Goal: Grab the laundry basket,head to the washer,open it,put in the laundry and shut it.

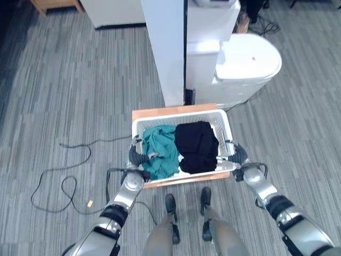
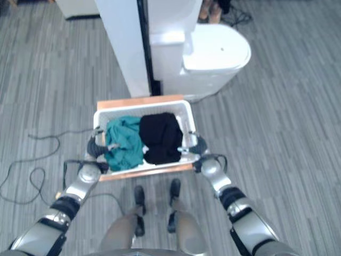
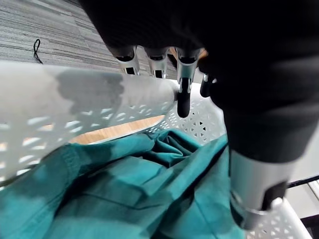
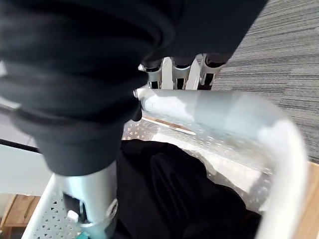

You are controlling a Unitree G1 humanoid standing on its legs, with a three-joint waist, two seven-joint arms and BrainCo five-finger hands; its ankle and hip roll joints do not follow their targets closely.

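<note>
A white perforated laundry basket rests on a low wooden board just in front of me. Inside lie a teal garment on the left and a black garment on the right. My left hand is open at the basket's left rim, its fingers spread over it. My right hand is open at the right rim. The white toilet with its rounded lid stands beyond the basket, to the right.
A tall white panel rises directly behind the basket, beside the toilet. White furniture and a wooden leg stand at the far left. Grey striped carpet lies all around.
</note>
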